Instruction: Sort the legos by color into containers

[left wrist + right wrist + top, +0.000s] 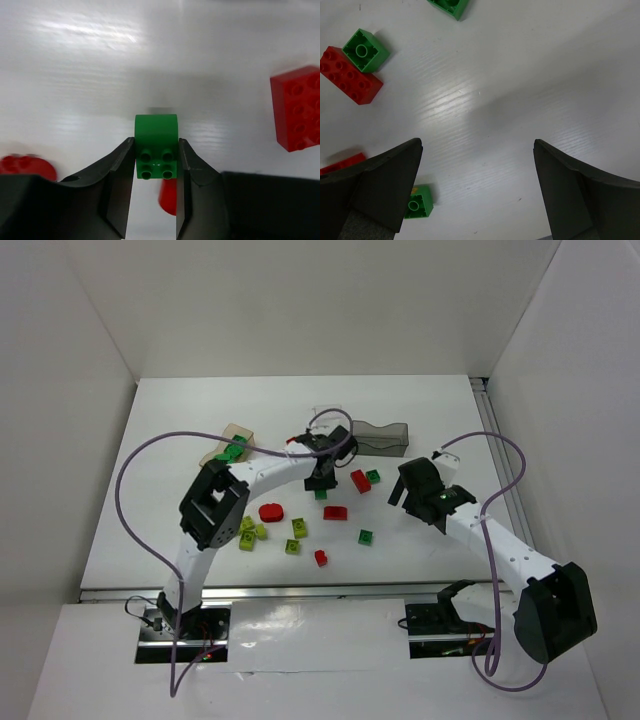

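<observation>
Green lego [156, 131] in left pincer [156, 144]

The worktop [75, 75] is white and smooth, with a soft sheen and faint streaks. The green brick [156, 129] and red brick [297, 107] are glossy moulded plastic. The left end effector [156, 147] has matt black fingers [117, 175]. The tan container [243, 432] looks like wood. The grey container [385, 438] is smoky translucent plastic.
</observation>
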Robot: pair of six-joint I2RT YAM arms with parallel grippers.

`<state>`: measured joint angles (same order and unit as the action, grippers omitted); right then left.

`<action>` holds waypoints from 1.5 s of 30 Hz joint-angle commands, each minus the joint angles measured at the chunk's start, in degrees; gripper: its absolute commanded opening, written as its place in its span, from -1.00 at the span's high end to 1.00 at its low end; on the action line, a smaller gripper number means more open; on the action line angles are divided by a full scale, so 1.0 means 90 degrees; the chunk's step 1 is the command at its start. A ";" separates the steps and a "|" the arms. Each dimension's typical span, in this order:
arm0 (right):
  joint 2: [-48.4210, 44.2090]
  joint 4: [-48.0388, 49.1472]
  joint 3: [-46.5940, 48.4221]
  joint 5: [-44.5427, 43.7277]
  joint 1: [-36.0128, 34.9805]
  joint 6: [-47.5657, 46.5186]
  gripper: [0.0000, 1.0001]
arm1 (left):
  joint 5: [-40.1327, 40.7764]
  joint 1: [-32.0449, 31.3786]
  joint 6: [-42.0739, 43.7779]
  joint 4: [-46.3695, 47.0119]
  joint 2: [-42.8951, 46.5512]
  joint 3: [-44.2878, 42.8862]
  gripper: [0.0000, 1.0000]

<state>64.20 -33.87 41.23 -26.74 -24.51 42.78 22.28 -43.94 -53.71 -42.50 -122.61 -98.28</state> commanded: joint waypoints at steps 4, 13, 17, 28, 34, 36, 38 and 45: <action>-0.0151 0.0013 0.0018 -0.0193 -0.0060 -0.0018 -0.99 | 0.0668 0.1033 0.0548 -0.0404 0.1219 -0.0281 0.40; -0.0151 0.0013 0.0018 -0.0193 -0.0060 -0.0018 -0.99 | 0.0913 0.2723 0.0899 -0.0327 0.1357 -0.0280 0.40; -0.0093 0.0013 0.0018 -0.0193 -0.0060 -0.0018 -0.99 | 0.0924 0.3202 0.0831 -0.0327 0.1201 -0.0428 0.37; -0.0024 0.0013 0.0135 -0.0193 -0.0060 -0.0018 -0.99 | 0.0962 0.2414 0.1016 -0.0543 0.1014 -0.0722 -0.67; -0.0083 0.0013 0.0077 -0.0193 -0.0060 -0.0018 -0.99 | 0.0162 0.1281 0.1310 0.0015 0.1630 0.0392 -0.62; -0.0083 0.0013 0.0077 -0.0193 -0.0060 -0.0018 -0.99 | -0.0151 0.1143 0.1524 0.0093 0.1698 0.0587 -0.65; -0.0083 0.0013 0.0008 -0.0135 -0.0060 -0.0018 -0.99 | -0.0152 0.1016 0.1680 0.0181 0.1786 0.0870 -0.78; -0.0210 0.0510 0.0008 0.0607 -0.0060 -0.0642 -0.99 | -0.0152 0.0879 0.1896 -0.0024 0.2235 0.1554 -0.84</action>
<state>64.14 -32.86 41.23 -24.16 -24.51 40.07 21.17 -36.23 -38.48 -42.04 -106.74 -86.11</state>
